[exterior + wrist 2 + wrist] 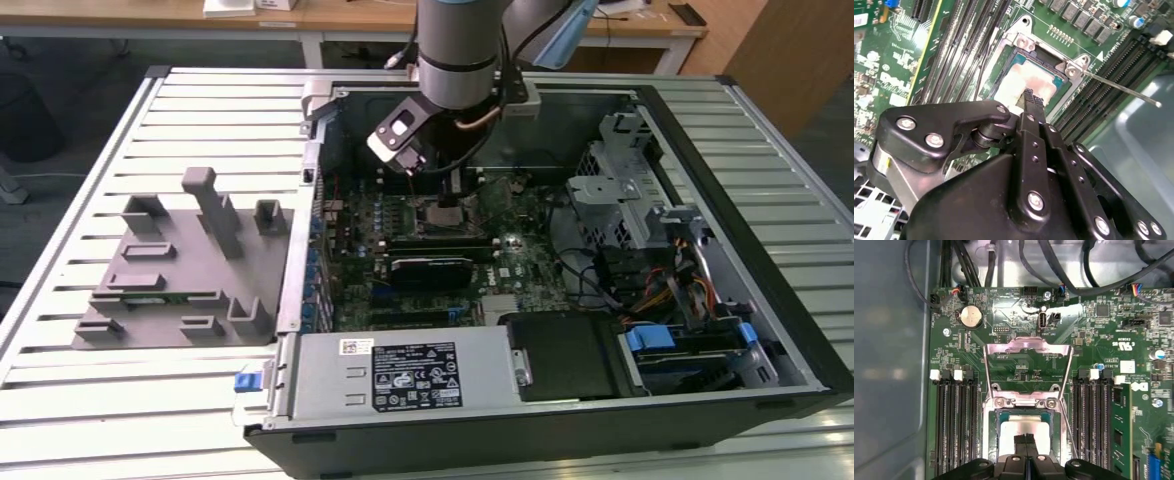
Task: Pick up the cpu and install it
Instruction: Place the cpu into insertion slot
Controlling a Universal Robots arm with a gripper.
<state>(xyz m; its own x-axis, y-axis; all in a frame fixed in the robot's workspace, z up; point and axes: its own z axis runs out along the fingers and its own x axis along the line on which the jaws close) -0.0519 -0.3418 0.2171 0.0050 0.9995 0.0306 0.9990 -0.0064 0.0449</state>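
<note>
Green motherboard [1014,315], pale silvery square cpu [1021,82], green-rimmed

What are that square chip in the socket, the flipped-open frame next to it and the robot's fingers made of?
The cpu: a pale silvery metal lid, by its dull sheen, on a thin green board rim. The open frame: probably bare steel, bright and reflective. The fingers: matt black, screwed together; likely coated metal, though hard plastic can't be ruled out.

Exterior view high over the computer case [534,440], 2 wrist views close, both facing the cpu [1006,432]
</note>
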